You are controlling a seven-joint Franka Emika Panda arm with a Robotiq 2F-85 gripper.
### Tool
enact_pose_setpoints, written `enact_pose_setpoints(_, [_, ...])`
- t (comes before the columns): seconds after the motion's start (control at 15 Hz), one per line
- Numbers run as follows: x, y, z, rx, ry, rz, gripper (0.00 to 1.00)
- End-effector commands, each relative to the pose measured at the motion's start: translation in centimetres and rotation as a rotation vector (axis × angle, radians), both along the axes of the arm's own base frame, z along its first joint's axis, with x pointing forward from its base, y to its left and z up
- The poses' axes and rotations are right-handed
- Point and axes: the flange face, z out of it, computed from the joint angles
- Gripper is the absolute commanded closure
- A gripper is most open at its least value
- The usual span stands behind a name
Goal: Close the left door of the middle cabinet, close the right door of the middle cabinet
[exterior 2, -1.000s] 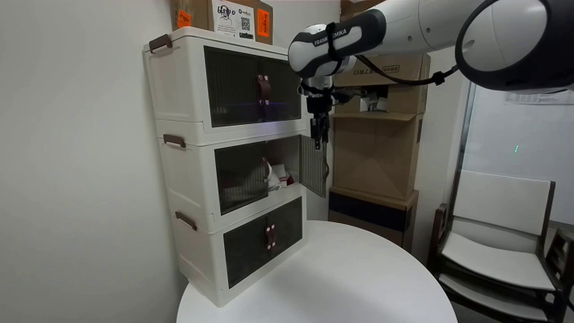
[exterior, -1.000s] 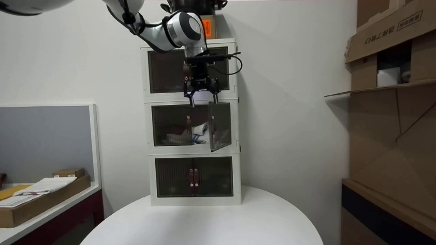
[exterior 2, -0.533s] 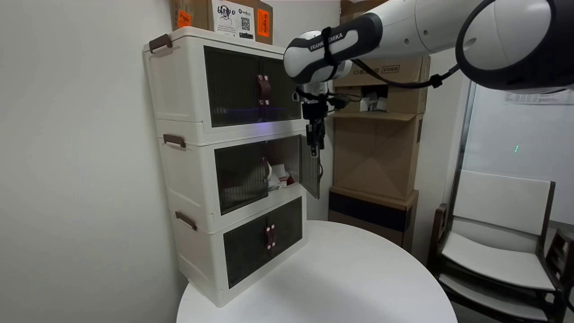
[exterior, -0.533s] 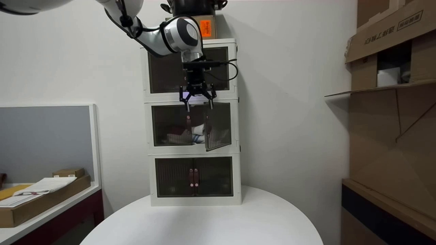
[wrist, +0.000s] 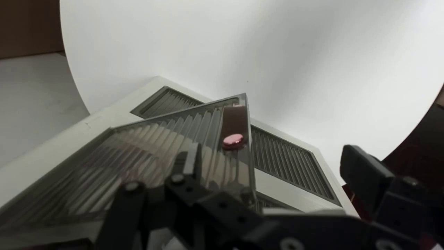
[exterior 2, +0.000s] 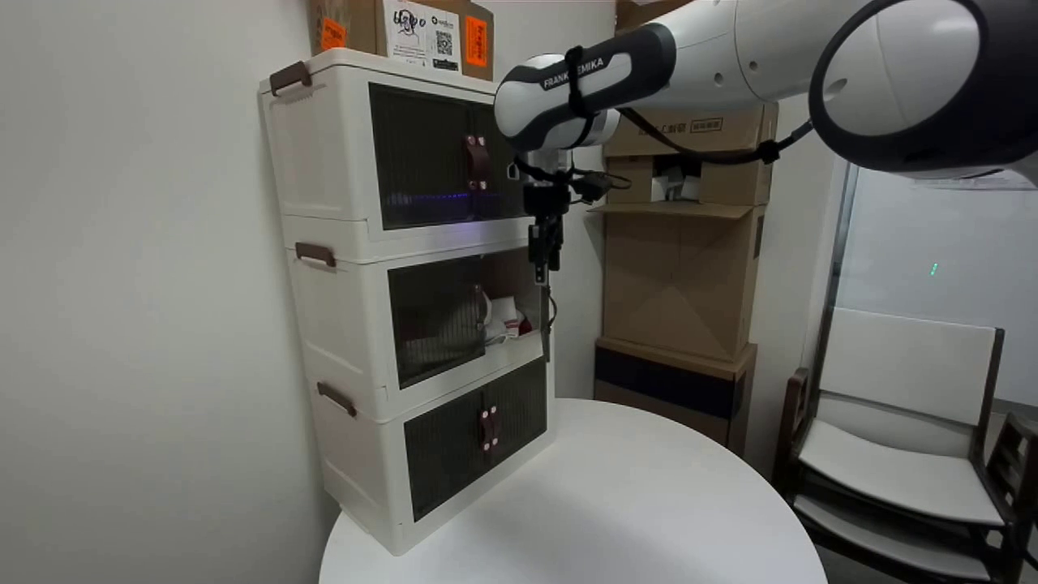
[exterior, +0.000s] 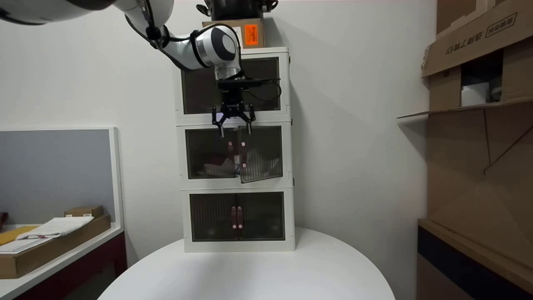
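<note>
The middle cabinet is the centre tier of a white tower; it also shows in an exterior view. Its left door looks flush, or nearly so, with the front. Its right door stands partly open and is seen almost edge-on in an exterior view. White and red items show inside. My gripper is open and empty, pointing down at the right door's upper free edge. In the wrist view, one finger of the gripper overlaps the right door; contact is not clearly visible.
The top tier and bottom tier have shut doors. The tower stands on a round white table. Cardboard boxes stand at the right. A box lies on top of the tower. A chair stands beyond the table.
My gripper has moved left and slightly down in the frontal exterior view, staying open. The right door has swung inward from a wider opening. The left door has not moved.
</note>
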Motion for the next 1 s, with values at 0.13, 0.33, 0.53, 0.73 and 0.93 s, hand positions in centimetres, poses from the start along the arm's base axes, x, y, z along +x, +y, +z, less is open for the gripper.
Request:
enact_pose_setpoints(0.13, [2.4, 3.4, 0.7, 0.034, -0.127, 0.0, 0.0])
enact_pose_setpoints(0.33, [3.5, 4.3, 0.8, 0.064, -0.174, -0.047, 0.0])
enact_pose_setpoints(0.53, [4.1, 3.9, 0.9, 0.074, -0.207, -0.102, 0.0])
enact_pose_setpoints(0.73, [4.3, 4.4, 0.9, 0.083, -0.208, -0.192, 0.0])
enact_pose_setpoints(0.93, [5.1, 5.5, 0.4, 0.115, -0.218, -0.273, 0.0])
